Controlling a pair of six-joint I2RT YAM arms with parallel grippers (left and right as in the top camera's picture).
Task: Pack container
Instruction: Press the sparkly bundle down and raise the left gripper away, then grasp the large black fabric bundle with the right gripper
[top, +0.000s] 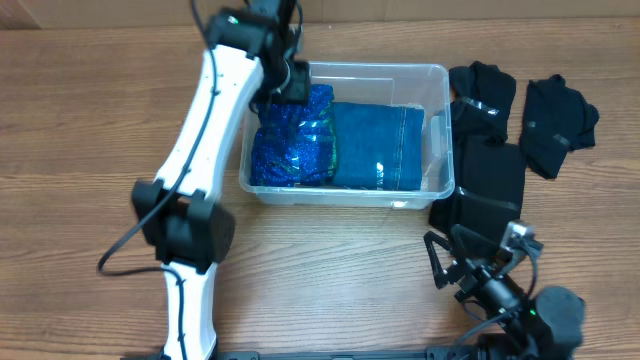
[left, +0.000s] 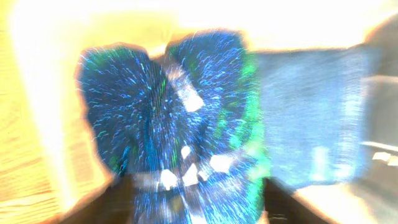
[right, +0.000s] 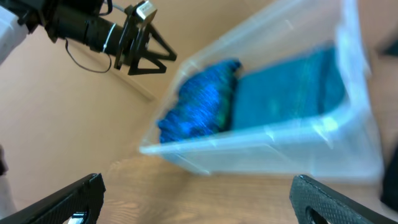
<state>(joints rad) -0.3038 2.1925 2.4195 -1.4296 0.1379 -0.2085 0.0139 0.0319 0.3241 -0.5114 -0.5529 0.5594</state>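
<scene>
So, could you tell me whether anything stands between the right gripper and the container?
Nothing visible does. In the right wrist view, only table lies between the right gripper and the container's near wall. The black clothes lie beside the container, to the right of that path.

Overhead was evenly lit and sharp. Left wrist view smeared badly, glare blowing out its top and left. Right wrist ran soft, the container (right: 267, 140) blurred.
</scene>
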